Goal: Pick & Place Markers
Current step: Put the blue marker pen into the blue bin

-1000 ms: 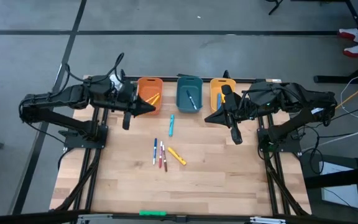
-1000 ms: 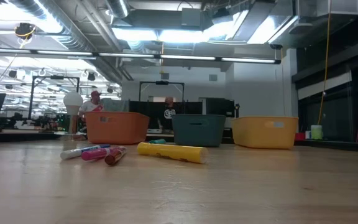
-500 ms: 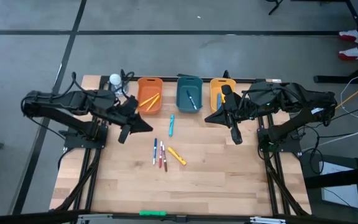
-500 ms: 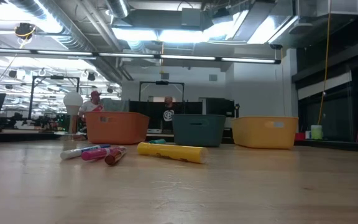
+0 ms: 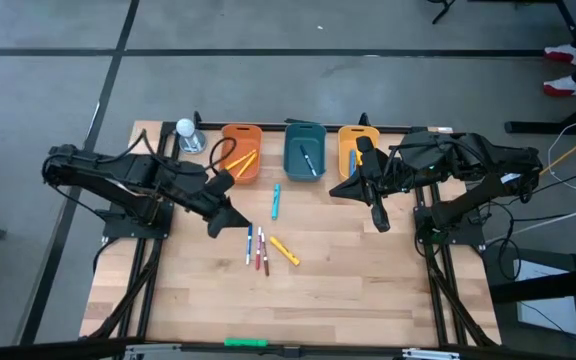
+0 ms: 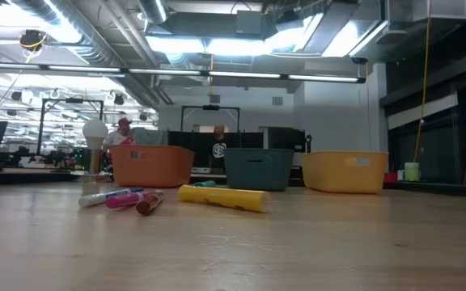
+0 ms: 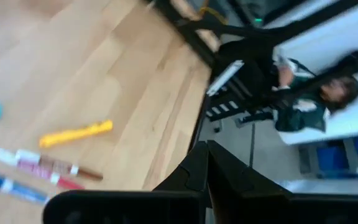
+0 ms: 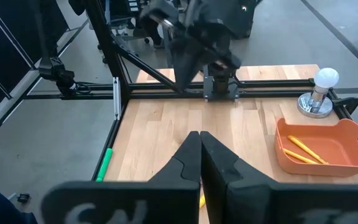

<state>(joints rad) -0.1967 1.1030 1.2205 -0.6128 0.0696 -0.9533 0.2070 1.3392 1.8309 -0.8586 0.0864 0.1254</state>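
We see the wooden bench point(image 5: 368, 280) carrying three bins along its far edge: an orange bin point(image 5: 240, 152) with yellow markers inside, a teal bin point(image 5: 305, 151) and a yellow bin point(image 5: 353, 148) each holding a marker. The left gripper point(image 5: 238, 223) hangs above the bench's middle, fingers pressed together with nothing between them; the loose markers point(image 5: 259, 248) lie just beside its tip, toward the bench's centre: blue, white-bodied and red ones side by side, a yellow marker point(image 5: 285, 250) next to them, a teal marker point(image 5: 276, 200) nearer the bins. The right gripper point(image 5: 336, 190) waits near the yellow bin, likewise closed and empty. A green stick point(image 5: 245, 342) lies at the near edge.
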